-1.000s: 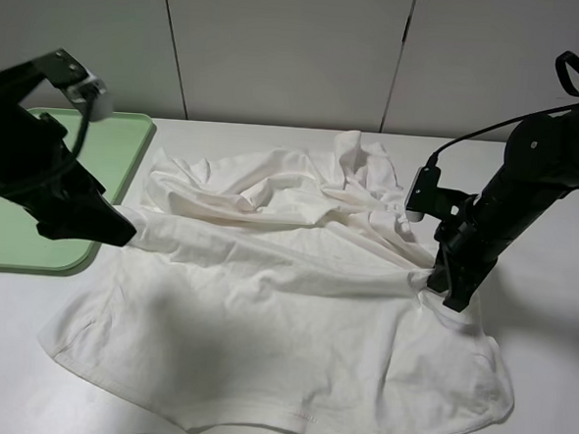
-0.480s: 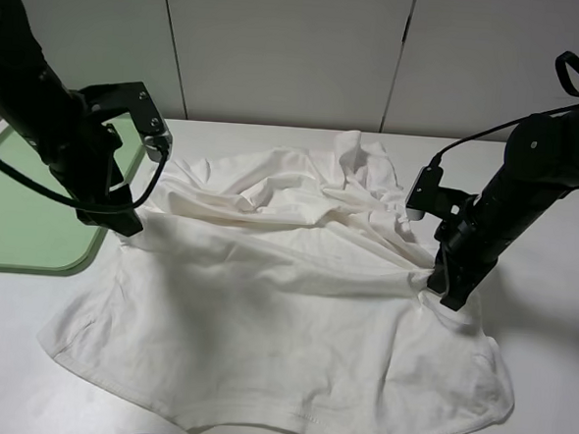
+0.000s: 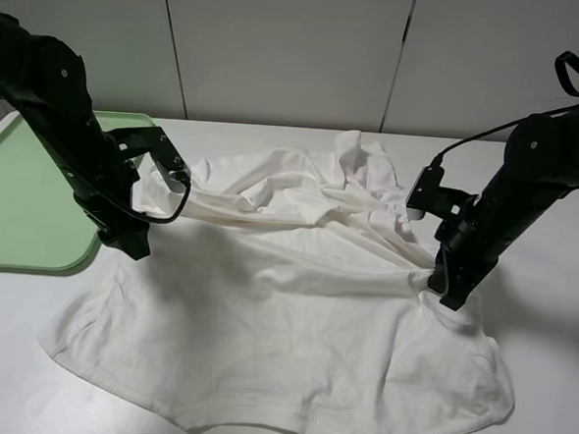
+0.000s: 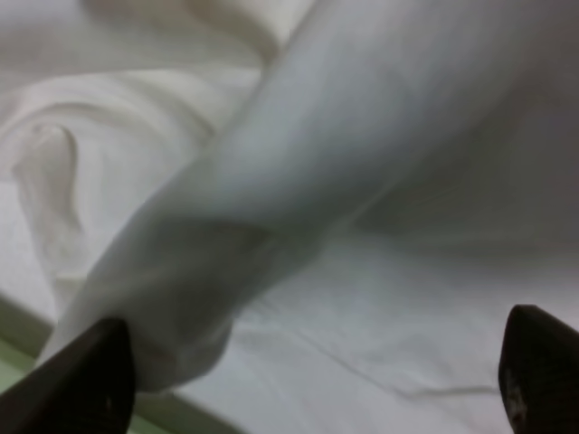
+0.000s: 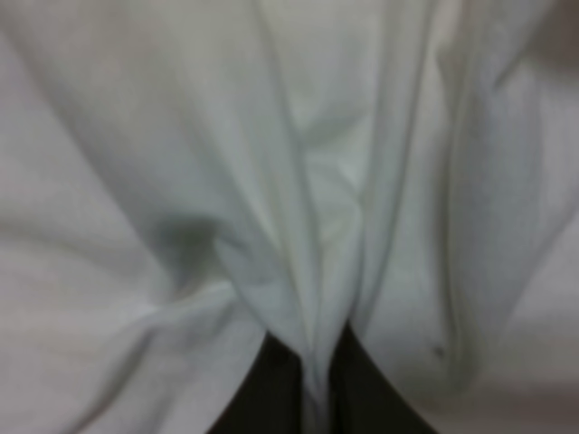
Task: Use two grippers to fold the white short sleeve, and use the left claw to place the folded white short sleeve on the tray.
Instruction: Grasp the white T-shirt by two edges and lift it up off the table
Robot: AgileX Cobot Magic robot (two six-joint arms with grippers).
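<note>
1. Left claw (image 3: 132, 245) has its jaws spread wide, low at the white short sleeve (image 3: 283, 325) edge nearest the tray (image 3: 20, 201).
2. Right gripper (image 3: 452, 294) pinches a bunched fold tight.
3. White short sleeve sprawls wrinkled across the table (image 3: 544, 390).

You have bare table (image 3: 554, 391) to the right of the right hand (image 3: 452, 298) and at the front left corner. The white short sleeve (image 3: 283, 315) blankets the middle, with bunched folds rising toward the back. The tray (image 3: 24, 211) surface is open, but the left hand (image 3: 135, 245) and its arm stand across its right edge.
</note>
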